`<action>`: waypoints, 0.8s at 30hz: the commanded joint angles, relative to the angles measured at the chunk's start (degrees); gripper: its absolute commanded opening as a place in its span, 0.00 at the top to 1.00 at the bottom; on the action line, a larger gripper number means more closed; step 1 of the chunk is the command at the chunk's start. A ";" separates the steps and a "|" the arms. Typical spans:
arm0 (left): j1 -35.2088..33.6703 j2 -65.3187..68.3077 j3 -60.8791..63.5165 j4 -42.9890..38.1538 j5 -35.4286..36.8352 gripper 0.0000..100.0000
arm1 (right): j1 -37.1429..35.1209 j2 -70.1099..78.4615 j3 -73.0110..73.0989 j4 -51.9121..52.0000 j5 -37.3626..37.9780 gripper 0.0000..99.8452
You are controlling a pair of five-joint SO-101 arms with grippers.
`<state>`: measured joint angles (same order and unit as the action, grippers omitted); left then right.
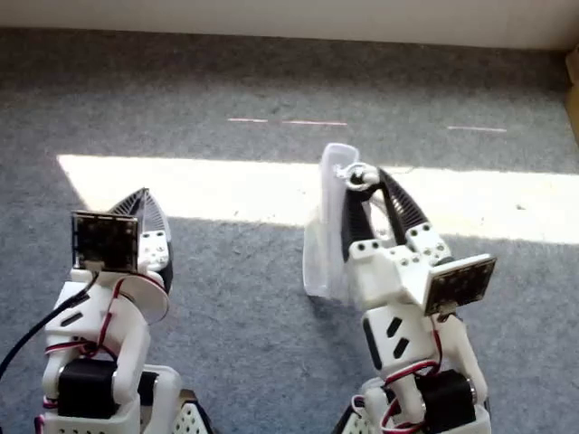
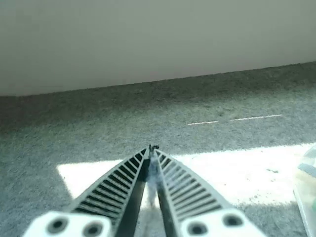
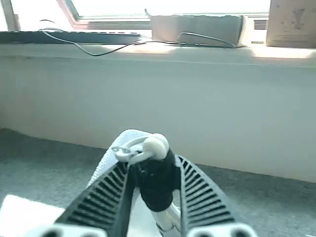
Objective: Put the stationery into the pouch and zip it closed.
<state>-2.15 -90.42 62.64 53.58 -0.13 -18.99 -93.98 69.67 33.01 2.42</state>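
Grey carpet (image 1: 235,353), right fingers (image 1: 404,210) clamped on translucent plastic pouch (image 1: 323,244) — ribbed left fingers (image 2: 121,190) pressed together.

A hard band of sunlight (image 1: 226,190) crosses the carpet (image 1: 271,81) from 9 to 3 o'clock in the high view, burnt out to plain white. The grey on either side of it lies in soft shade. The pouch (image 1: 324,244) that my right hand (image 1: 362,174) grips glows pale where the band strikes it. My left hand (image 1: 144,193), pressed closed, stands dark against that glare. From my left wrist the same patch glares at 6 o'clock beneath a dull, evenly lit wall (image 2: 148,39). From my right wrist the window (image 3: 168,6) at 12 o'clock blazes white, and the wall below it is shaded.
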 commanded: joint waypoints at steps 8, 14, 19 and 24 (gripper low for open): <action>-11.65 -0.22 -0.40 -4.13 9.41 0.99 | -12.26 1.27 1.36 6.46 0.09 0.88; -11.65 -0.22 -0.31 -4.13 9.41 0.99 | -12.26 8.04 1.19 7.16 -0.35 0.80; -11.65 -0.22 -0.31 -4.13 9.32 0.99 | -12.26 12.35 1.19 6.90 -0.35 0.80; -11.65 -0.22 -0.31 -4.13 9.23 0.99 | -17.36 16.40 1.71 3.21 0.00 0.87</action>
<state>-13.32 -90.42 62.64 50.77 8.75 -33.93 -85.45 68.62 35.82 2.33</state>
